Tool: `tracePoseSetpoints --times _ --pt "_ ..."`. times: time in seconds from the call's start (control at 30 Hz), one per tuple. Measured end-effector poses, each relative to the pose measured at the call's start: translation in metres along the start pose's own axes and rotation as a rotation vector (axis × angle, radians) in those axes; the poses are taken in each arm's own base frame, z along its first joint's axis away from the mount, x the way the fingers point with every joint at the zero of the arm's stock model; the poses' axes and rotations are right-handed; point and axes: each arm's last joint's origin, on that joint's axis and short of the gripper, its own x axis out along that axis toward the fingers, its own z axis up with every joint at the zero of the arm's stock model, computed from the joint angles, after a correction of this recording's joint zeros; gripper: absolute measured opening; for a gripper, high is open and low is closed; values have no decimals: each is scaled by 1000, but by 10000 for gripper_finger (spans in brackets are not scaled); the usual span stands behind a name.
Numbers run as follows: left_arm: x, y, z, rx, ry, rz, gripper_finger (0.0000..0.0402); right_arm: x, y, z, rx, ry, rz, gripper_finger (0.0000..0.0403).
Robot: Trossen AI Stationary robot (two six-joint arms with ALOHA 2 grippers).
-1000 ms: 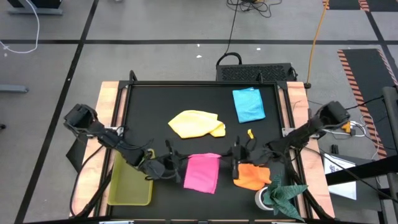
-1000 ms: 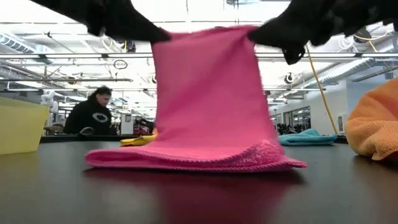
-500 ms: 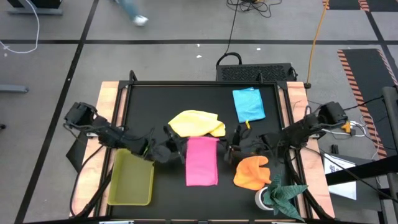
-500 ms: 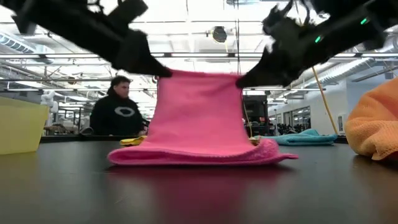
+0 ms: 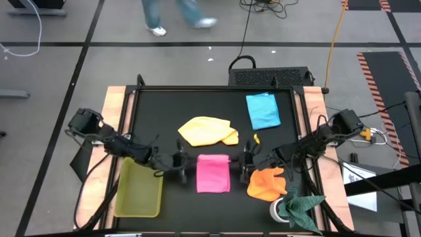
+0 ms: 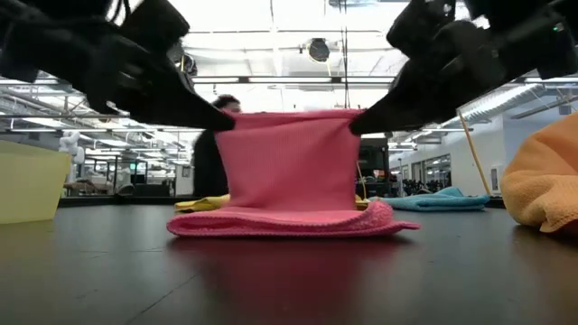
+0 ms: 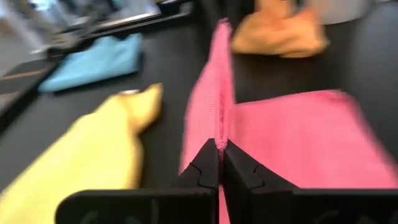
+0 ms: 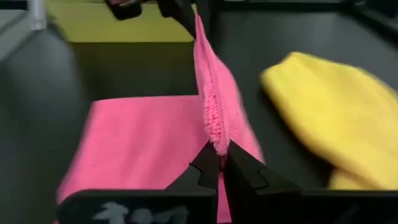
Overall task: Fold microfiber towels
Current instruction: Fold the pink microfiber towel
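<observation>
The pink towel (image 5: 213,173) lies at the table's middle front, its lower part folded on the table (image 6: 289,223) and its upper edge held up between both grippers. My left gripper (image 5: 183,162) is shut on its left upper corner and my right gripper (image 5: 245,162) on its right upper corner. The yellow towel (image 5: 207,130) lies crumpled just beyond it. The light blue towel (image 5: 263,110) lies flat at the far right. The orange towel (image 5: 266,183) lies bunched to the right of the pink one. My left gripper pinches the pink towel's upper left corner (image 7: 219,138) between its two fingertips, coming level from the table's left. The held edge (image 6: 289,116) runs taut to the other gripper, raised above the table. The cloth hangs below it, with its lower part on the table. My right gripper pinches the pink towel's upper right corner (image 8: 216,144) between its two fingertips, coming level from the table's right. The edge stands raised and taut toward the left gripper. The cloth below it slopes down to the folded part on the table.
A translucent yellow-green tray (image 5: 138,191) stands at the front left. A green-leaved plant in a white pot stands at the front right corner. A person walks across the floor beyond the table (image 5: 174,14) and shows behind the towel in the low view (image 6: 209,153).
Both grippers have carried the pink towel's held edge toward the far edge and down, then a little back toward the near edge. The raised part is now much lower, and the towel lies shorter front to back, its lower part staying on the table.
</observation>
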Motion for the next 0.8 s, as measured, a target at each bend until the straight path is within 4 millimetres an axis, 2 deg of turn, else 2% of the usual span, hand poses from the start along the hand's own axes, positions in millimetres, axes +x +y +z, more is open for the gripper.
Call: tracePoseSetpoints --times 0.2,0.43,0.67,0.8 --pt "-9 -21 0 -4 -13 -137 18 -6 17 -2 28 3 109 0" --pt "-17 -35 -3 17 4 -197 7 -9 28 -5 41 0 149 0" --pt "-22 -42 -3 20 1 -223 5 14 40 -14 46 -18 158 0" --pt "-25 -48 -3 121 -13 -306 8 25 43 -10 40 -22 148 0"
